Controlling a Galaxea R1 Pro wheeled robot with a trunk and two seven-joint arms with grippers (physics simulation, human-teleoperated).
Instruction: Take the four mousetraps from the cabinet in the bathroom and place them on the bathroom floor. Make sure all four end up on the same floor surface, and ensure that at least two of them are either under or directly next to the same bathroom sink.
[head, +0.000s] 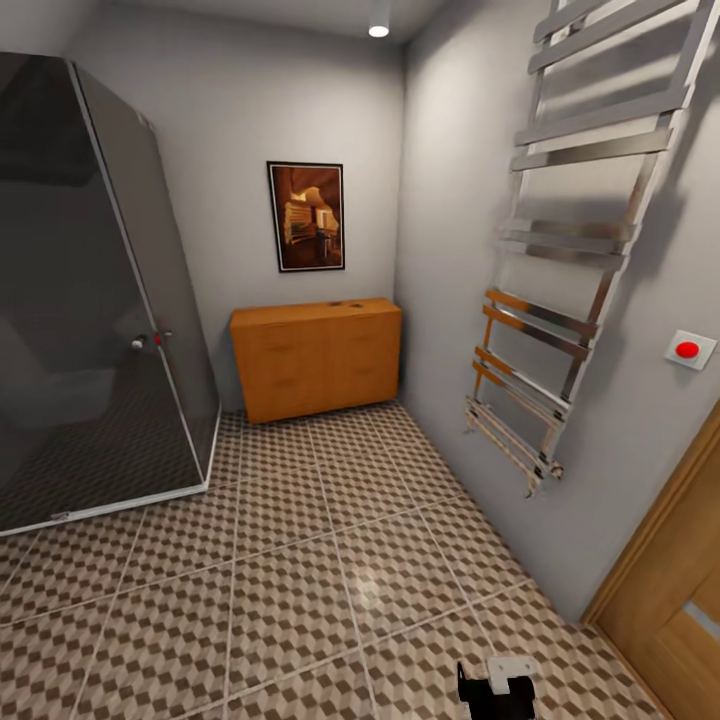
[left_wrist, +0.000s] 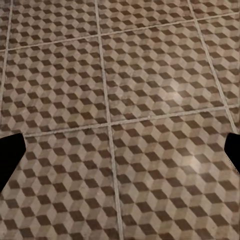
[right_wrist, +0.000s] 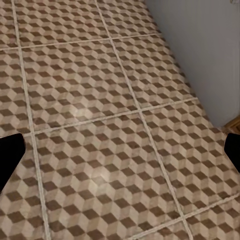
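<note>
Two small dark shapes (head: 345, 302) sit on the cabinet (head: 316, 358) top, too small to identify as mousetraps. That cabinet stands against the far wall, in the corner beside the right wall, under a framed picture (head: 307, 216). A dark glass shower (head: 95, 300) rises left of it; a chrome towel rail (head: 570, 250) hangs on the right wall near a wooden door (head: 670, 590). Cube-patterned floor (head: 300, 560) spreads between. Both wrist views look down at tiles; left gripper (left_wrist: 120, 155) and right gripper (right_wrist: 120, 155) each show dark fingertips at opposite edges, spread wide, holding nothing.
</note>
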